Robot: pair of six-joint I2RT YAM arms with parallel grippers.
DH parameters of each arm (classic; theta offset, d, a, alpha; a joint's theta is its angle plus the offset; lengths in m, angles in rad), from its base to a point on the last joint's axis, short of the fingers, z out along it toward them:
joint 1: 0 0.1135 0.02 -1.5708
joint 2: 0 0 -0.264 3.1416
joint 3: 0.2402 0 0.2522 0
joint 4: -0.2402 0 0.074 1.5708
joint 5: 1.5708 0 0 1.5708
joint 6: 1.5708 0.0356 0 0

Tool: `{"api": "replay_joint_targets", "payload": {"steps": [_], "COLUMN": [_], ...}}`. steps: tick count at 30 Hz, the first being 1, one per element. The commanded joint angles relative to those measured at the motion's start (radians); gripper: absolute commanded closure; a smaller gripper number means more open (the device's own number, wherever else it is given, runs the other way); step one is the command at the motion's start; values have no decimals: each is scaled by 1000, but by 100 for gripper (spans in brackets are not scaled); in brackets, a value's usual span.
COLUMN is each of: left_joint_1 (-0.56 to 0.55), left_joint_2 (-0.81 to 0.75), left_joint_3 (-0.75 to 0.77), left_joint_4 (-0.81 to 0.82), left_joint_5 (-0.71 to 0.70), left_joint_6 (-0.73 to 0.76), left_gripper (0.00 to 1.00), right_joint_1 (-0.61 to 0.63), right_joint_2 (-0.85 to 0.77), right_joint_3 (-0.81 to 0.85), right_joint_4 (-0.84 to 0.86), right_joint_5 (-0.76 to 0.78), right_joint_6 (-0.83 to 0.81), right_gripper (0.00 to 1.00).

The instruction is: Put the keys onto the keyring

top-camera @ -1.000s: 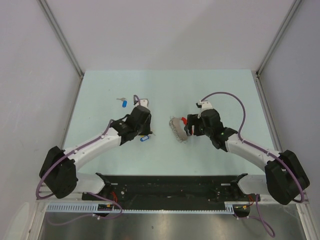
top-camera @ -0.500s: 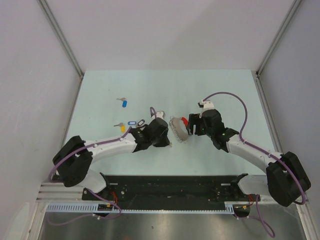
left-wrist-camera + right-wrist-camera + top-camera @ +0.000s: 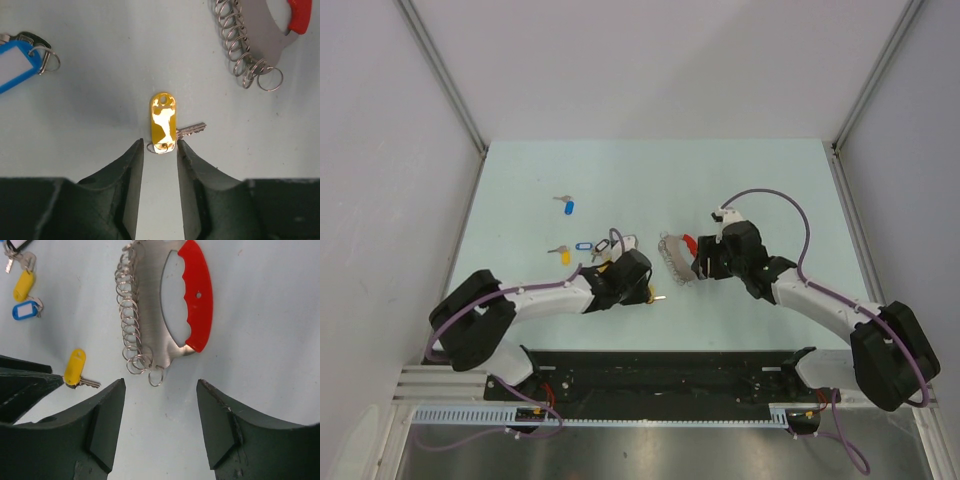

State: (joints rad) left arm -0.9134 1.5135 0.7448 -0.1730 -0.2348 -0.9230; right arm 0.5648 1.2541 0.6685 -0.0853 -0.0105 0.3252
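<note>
The oblong yellow-tagged silver key [image 3: 162, 123] lies lengthwise at the parted jaws of the left gripper [image 3: 160, 149], while the red-handled steel keyring [image 3: 150, 315] lies nearer the right gripper [image 3: 160, 385], likewise spread and empty.

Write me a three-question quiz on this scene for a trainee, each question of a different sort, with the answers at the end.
1. True or false: the right gripper is shut on the keyring.
2. Multiple choice: the key lying at the tips of the left gripper carries a tag of which colour? A blue, B yellow, C red.
3. Short answer: does any tagged key hang on the keyring's small rings yet?

Key
1. False. Its jaws stand open and the keyring lies loose ahead of them.
2. B.
3. No. The rings show no tags.
</note>
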Motion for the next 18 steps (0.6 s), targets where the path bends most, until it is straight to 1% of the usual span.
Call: {"api": "replay_joint_targets", "payload": {"steps": [1, 3, 4, 6, 7, 9, 11, 12, 14, 15, 17, 18], "left_joint_1": [-4, -5, -5, -4, -5, -5, -5, -5, -5, -5, -5, -5], "left_joint_2": [-91, -116, -136, -151, -157, -171, -188, -197, -219, -240, -263, -285], "left_joint_3": [-2, -12, -16, -31, -36, -51, -64, -70, -88, -94, -113, -119], "left_joint_4": [39, 62, 75, 115, 130, 159, 168, 168, 214, 220, 245, 253], "left_joint_5": [-61, -60, -57, -34, -23, 2, 14, 18, 19, 15, 15, 18], "left_joint_6": [47, 84, 126, 171, 212, 242, 276, 283, 308, 315, 340, 358], "left_gripper": [58, 55, 48, 44, 39, 34, 29, 23, 19, 15, 14, 14], "right_joint_1": [-13, -28, -32, -45, -48, -60, -65, -68, -69, -74, -77, -80], "right_joint_2": [45, 63, 74, 97, 103, 128, 155, 165, 185, 205, 220, 237], "right_joint_3": [-1, 0, 0, -1, -1, -1, -1, -1, 0, -1, -1, -1], "right_joint_4": [-34, -28, -25, -7, 2, 33, 50, 61, 73, 76, 76, 108], "right_joint_5": [-39, -75, -88, -106, -132, -163, -198, -204, -226, -233, -246, -249], "right_joint_6": [26, 37, 40, 54, 60, 78, 89, 103, 107, 112, 118, 123], "right_gripper": [39, 43, 46, 49, 52, 55, 57, 59, 60, 62, 63, 65]}}
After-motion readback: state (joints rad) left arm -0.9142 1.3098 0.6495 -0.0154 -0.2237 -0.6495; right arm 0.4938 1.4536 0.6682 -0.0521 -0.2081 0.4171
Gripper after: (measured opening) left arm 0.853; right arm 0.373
